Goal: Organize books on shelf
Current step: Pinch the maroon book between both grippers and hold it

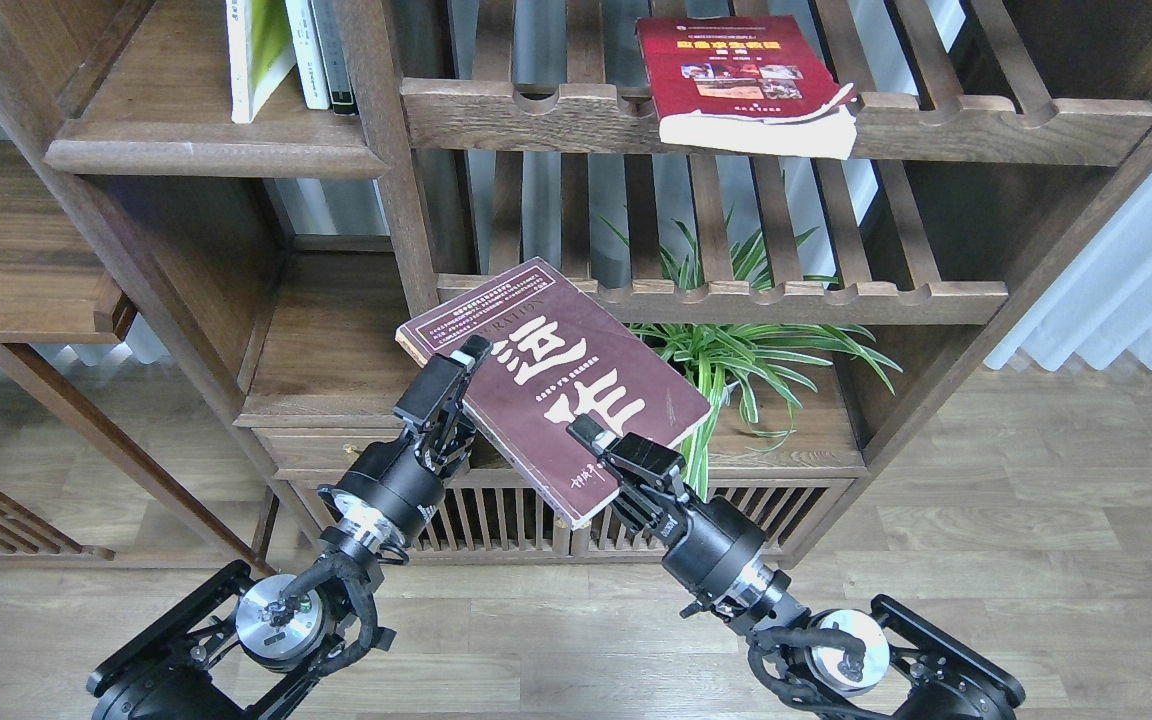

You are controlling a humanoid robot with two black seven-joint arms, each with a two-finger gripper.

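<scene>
Head view first: the bookcase (386, 180) fills my upper frame, and its solid flat shelf (206, 155) at top left carries upright books, the yellow-green book (258, 50) leaning at their left end, with bare board left of it. On the upper slatted rack (936, 120) the red book (741, 80) lies flat, its page edge overhanging the notched front rail. Below, the maroon book (556, 385) is tilted in the air in front of the lower rack's left end, clear of the boards. My left gripper (461, 375) pinches its left edge near the top corner; my right gripper (601, 450) clamps its lower right edge. A green plant (751, 355) sits just right of the book.
</scene>
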